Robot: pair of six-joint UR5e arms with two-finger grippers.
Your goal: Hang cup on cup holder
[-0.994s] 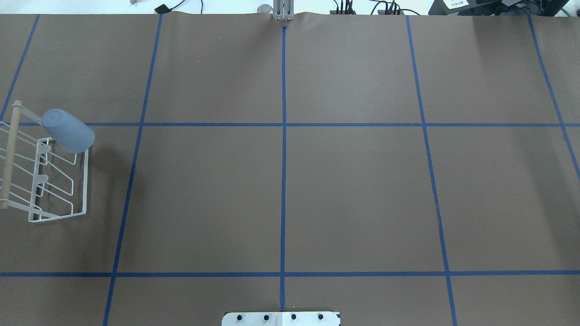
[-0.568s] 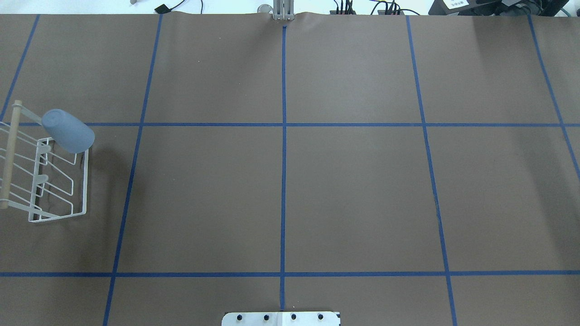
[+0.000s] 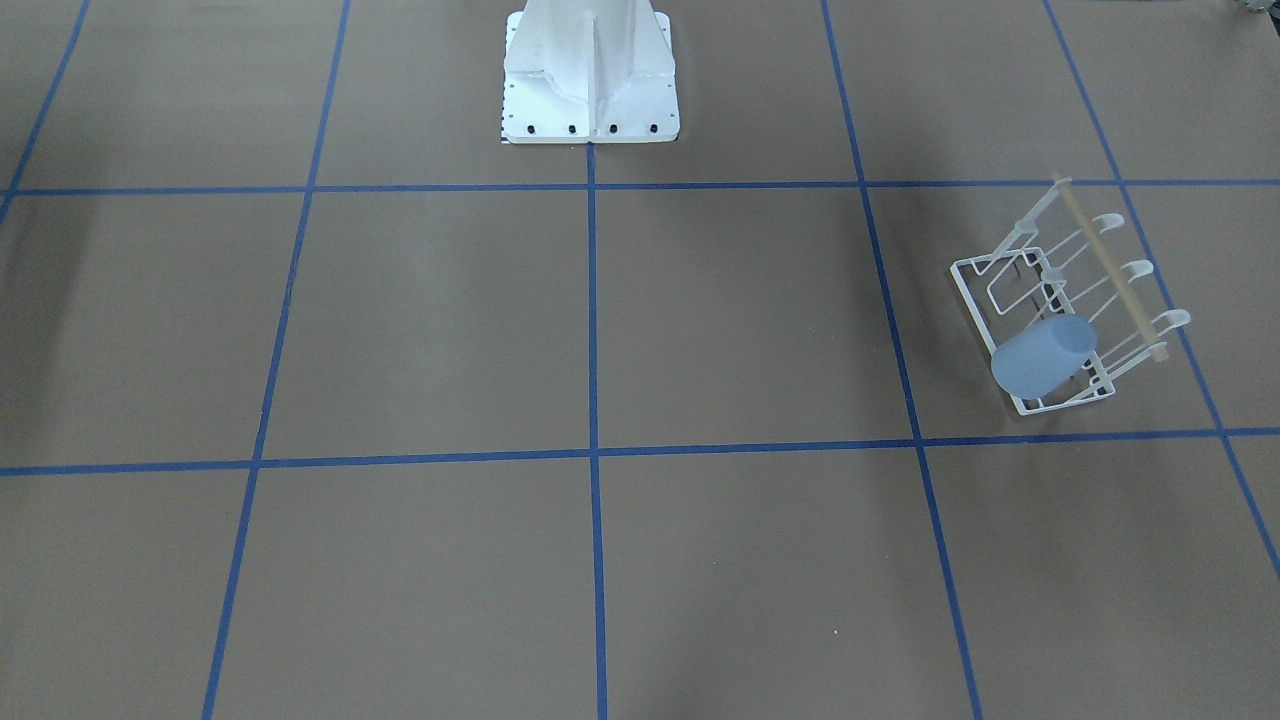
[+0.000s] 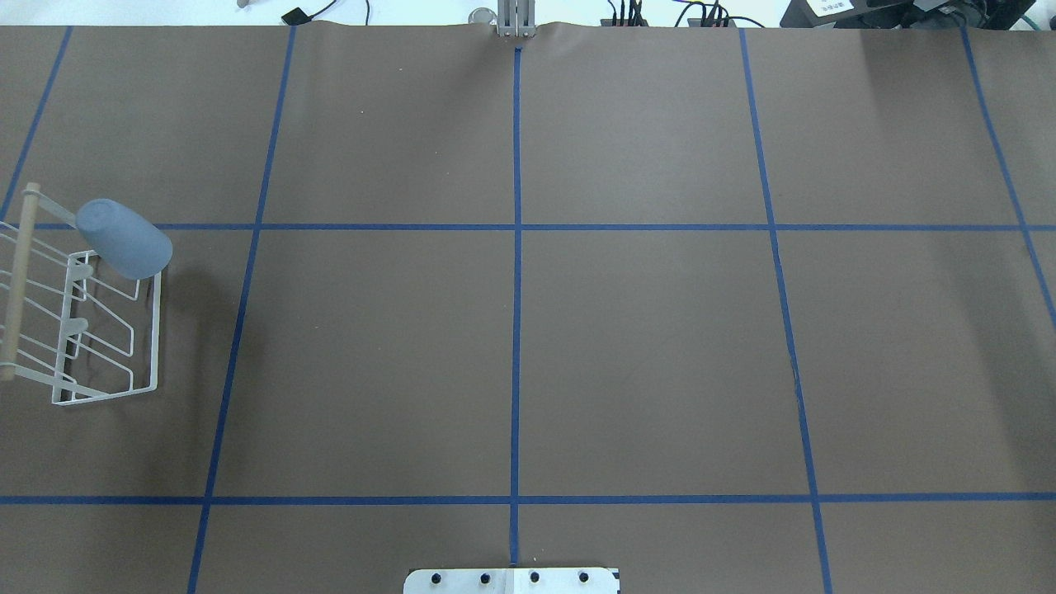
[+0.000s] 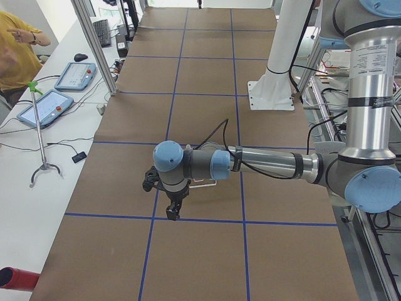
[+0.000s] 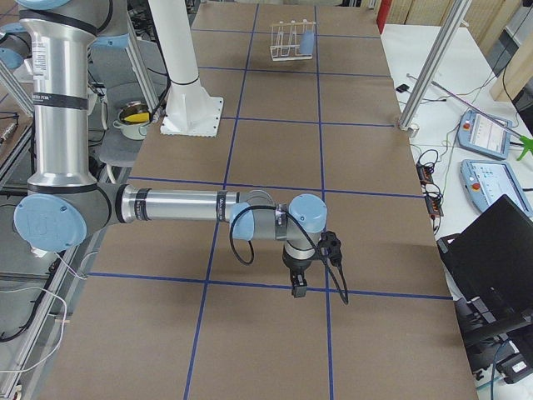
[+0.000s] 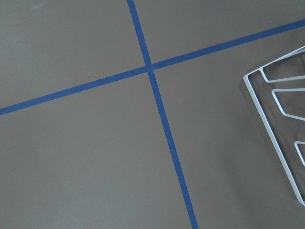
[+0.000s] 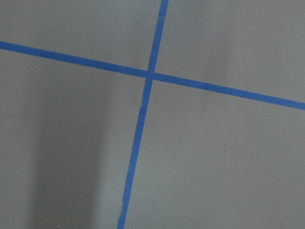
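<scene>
Overhead, the cup (image 4: 124,239) sits tilted on the rack's (image 4: 19,280) far-end prong. Only side views catch the left end effector (image 5: 171,213) and right end effector (image 6: 297,290); I cannot tell their opening.

Bright, even overhead light, soft shadows beside the cup holder (image 4: 18,289), crisp focus.

Cup holder (image 4: 76,327) cut off (left edge).
</scene>
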